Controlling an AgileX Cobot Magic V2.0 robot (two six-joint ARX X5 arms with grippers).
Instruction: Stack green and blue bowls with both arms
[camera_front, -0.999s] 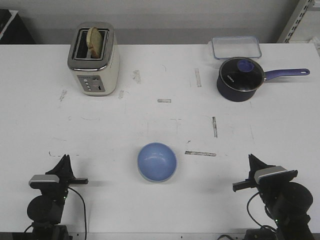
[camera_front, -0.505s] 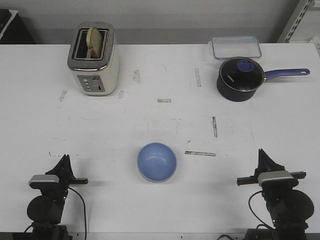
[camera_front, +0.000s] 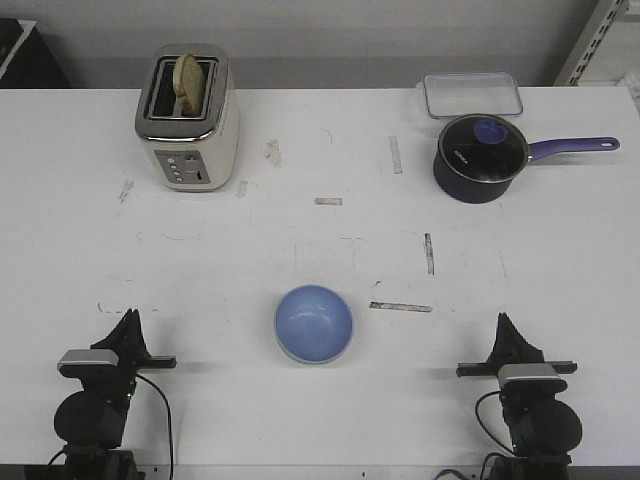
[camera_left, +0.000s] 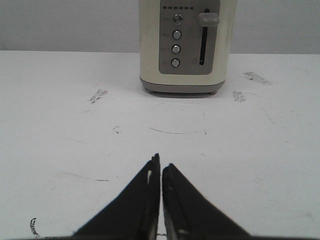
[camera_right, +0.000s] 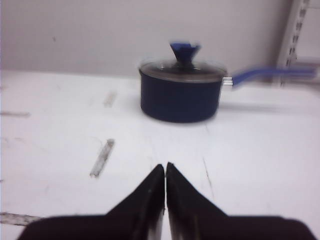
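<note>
1. Stack looks done, as a judgement: only the blue bowl (camera_front: 314, 323) shows, at the near middle of the surface (camera_front: 330, 250), between the arms. No green bowl is visible; a pale rim under the blue may be it, cannot tell.
2. Left gripper (camera_left: 160, 170): fingers pressed together, holding nothing.
3. Right gripper (camera_right: 165, 172): the same, empty, parked at the near edge.
4. Bowl: matte, round, upright, empty.

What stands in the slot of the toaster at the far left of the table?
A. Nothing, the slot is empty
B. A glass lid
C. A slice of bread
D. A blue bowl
C: in the front view a tan slice of bread sticks up out of the toaster.
</note>
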